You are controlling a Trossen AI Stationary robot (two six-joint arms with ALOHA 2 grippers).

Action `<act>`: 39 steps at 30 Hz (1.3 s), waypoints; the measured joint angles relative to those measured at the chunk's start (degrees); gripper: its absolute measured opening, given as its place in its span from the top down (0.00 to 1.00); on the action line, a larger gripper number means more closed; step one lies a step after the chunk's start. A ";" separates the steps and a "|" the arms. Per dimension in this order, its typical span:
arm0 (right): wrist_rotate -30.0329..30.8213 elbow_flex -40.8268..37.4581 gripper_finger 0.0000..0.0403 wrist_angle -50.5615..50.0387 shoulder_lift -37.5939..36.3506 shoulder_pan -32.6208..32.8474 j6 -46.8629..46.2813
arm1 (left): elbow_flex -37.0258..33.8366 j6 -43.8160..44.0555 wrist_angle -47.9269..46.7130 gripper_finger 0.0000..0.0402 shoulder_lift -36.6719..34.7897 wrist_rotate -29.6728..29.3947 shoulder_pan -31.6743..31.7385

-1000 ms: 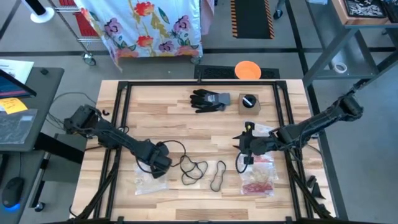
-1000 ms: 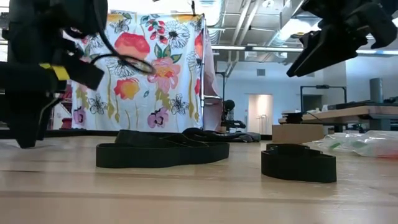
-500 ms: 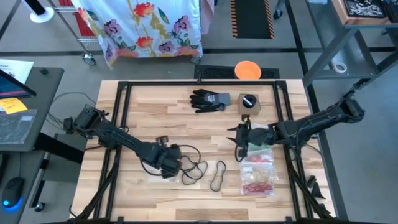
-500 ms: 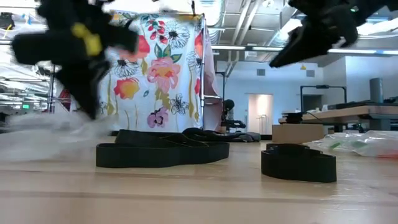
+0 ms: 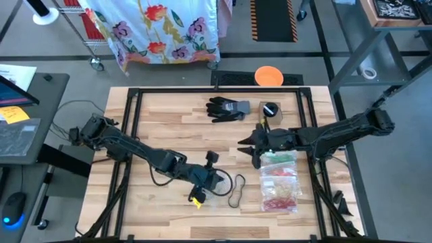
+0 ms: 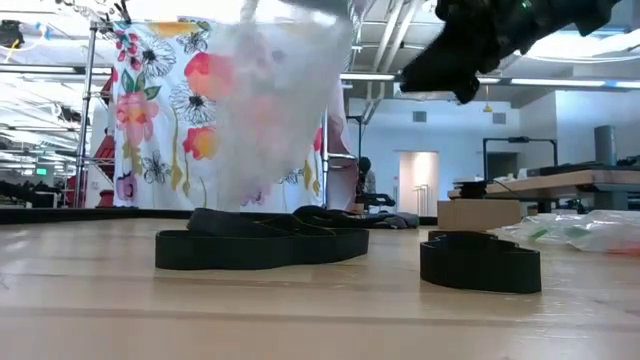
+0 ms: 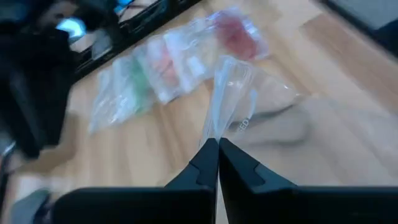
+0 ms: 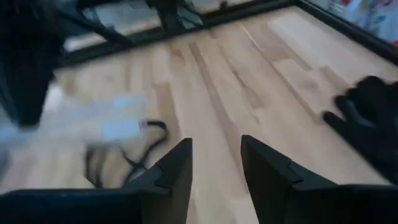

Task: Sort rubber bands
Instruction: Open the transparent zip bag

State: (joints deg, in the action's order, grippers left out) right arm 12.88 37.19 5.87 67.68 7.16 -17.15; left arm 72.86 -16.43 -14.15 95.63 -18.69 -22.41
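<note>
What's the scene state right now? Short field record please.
left hand: shut on a clear plastic bag, lifted above the table's front middle
right hand: open, empty, above the table's right middle
black bands: loose on the wood near the left hand
filled bags: lying at front right
black glove: at the back middle
small box: beside the black glove

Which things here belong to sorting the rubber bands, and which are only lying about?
For the job:
- black rubber bands on the table
- bags of coloured bands
- clear bag pinched in the shut left gripper
- open right gripper above the table

Lying about:
- black glove
- small box
- orange disc beyond the table
</note>
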 joint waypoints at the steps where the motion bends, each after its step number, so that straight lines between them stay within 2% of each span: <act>1: -0.80 0.02 0.67 0.95 0.18 0.20 -0.81 | 0.00 -0.61 0.33 1.00 -0.02 1.79 0.33; 4: -4.01 0.02 0.69 4.98 1.27 0.81 0.67 | 0.00 0.15 -1.03 1.00 0.00 1.42 1.11; 8: -18.64 0.02 0.69 4.45 2.47 3.26 22.57 | 0.00 0.44 -2.82 1.00 0.85 0.82 2.18; 10: -22.04 0.00 0.69 5.62 4.03 5.08 30.15 | -0.94 -1.52 -1.18 1.00 1.32 3.32 2.29; 14: -21.70 0.02 0.69 11.22 7.12 7.53 38.94 | -3.63 -6.31 8.02 1.00 1.15 12.69 2.61; 17: -21.66 0.00 0.69 12.83 9.74 8.39 40.83 | -4.13 -7.06 11.31 1.00 1.13 15.10 2.98; 19: -21.40 0.19 0.69 14.54 11.26 9.29 40.54 | -4.12 -6.83 12.82 1.00 1.00 15.47 3.02; 25: -13.11 3.27 0.69 17.10 14.08 11.99 41.19 | -4.11 -5.33 14.49 1.00 1.05 15.59 3.78; 31: -12.63 4.61 0.71 16.95 15.79 12.78 41.49 | -4.09 -3.16 14.91 1.00 1.03 15.29 4.21; 34: -12.56 4.87 0.75 17.15 16.08 12.72 41.13 | -4.09 -2.97 14.85 1.00 1.03 15.21 4.11; 39: -12.54 4.90 0.88 17.38 16.04 12.20 40.56 | -4.09 -3.05 14.85 1.00 1.03 15.15 4.11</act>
State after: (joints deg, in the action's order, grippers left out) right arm 0.34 42.09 23.25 83.72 19.35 23.41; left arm 68.77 -19.48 0.70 96.66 -3.53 -18.31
